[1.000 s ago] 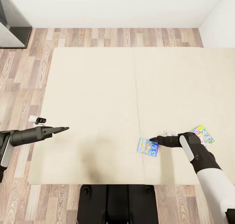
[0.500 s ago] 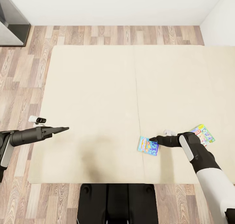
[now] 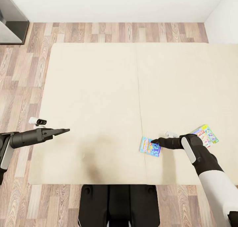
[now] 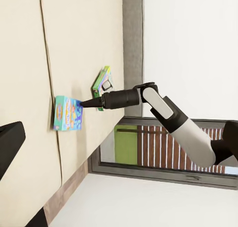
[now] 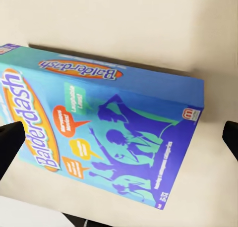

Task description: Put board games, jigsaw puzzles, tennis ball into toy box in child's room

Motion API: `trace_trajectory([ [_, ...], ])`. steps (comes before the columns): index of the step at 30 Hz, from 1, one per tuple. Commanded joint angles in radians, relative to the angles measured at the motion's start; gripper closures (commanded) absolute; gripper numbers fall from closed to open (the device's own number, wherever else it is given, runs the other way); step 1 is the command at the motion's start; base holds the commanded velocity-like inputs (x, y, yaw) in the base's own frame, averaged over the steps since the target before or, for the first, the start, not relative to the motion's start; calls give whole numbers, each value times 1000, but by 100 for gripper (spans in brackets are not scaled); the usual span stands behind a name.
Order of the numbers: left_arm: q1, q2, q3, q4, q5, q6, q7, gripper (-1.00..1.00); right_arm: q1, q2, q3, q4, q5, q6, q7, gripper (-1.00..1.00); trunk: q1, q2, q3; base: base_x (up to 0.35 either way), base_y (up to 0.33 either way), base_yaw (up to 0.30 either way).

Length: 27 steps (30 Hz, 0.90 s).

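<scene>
On the beige bed, near its front edge, lies a bright blue board game, the "Balderdash" box. My right gripper sits just over its right part, open, one finger at each side of the right wrist view. A white-and-green board game lies further right, partly behind my right forearm. My left gripper hangs open over the bed's left side, holding nothing. The left wrist view shows both games, the blue one and the white-and-green one, with the right gripper beside them.
Wood-plank floor surrounds the bed on the left and far sides. A dark grey piece of furniture stands at the far left corner. White walls close the room behind and to the right. My dark base is at the bed's front edge.
The head view has shifted slightly, so the bed and games sit a little higher in the picture. Both arms keep the same pose; nothing was taken hold of.
</scene>
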Motion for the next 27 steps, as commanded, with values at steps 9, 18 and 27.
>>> trace_trajectory([
  [9,0,0,0,0,-1,11,-4,-100,-1,0,0,-1,8,3,9,-100,1,-2,-3,0,0,0],
  [18,0,0,-1,0,-1,11,-4,-100,0,0,0,-2,7,3,9,-100,1,-2,-3,0,0,0],
  [27,0,0,-1,0,-1,11,-4,-100,0,0,2,-2,12,2,9,-100,1,-2,-6,0,0,0],
])
